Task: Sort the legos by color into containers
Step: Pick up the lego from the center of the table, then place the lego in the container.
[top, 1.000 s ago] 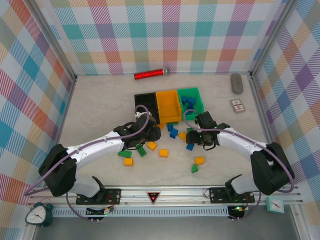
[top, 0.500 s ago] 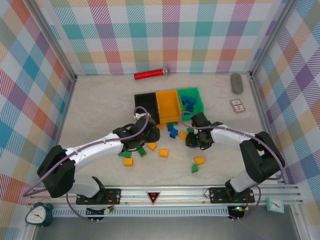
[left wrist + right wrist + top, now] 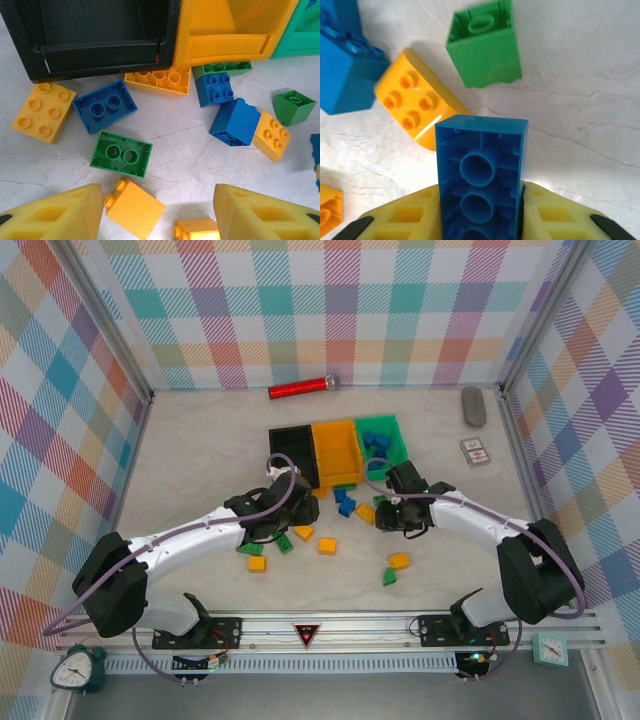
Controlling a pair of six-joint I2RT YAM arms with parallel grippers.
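My right gripper is shut on a blue lego, its hollow underside facing the camera. From above, that gripper hangs in front of the green container, which has blue legos in it. The orange container and black container stand to the left of the green one. My left gripper is open over loose orange legos, with a green lego and a blue lego ahead of it. Seen from above, the left gripper sits before the black container.
Loose legos lie between the arms: orange, green, orange, green. A red cylinder and a grey oval object lie at the back. A small card lies at the right.
My right gripper has closed on the blue lego that lay in front of it. The left arm has barely moved.
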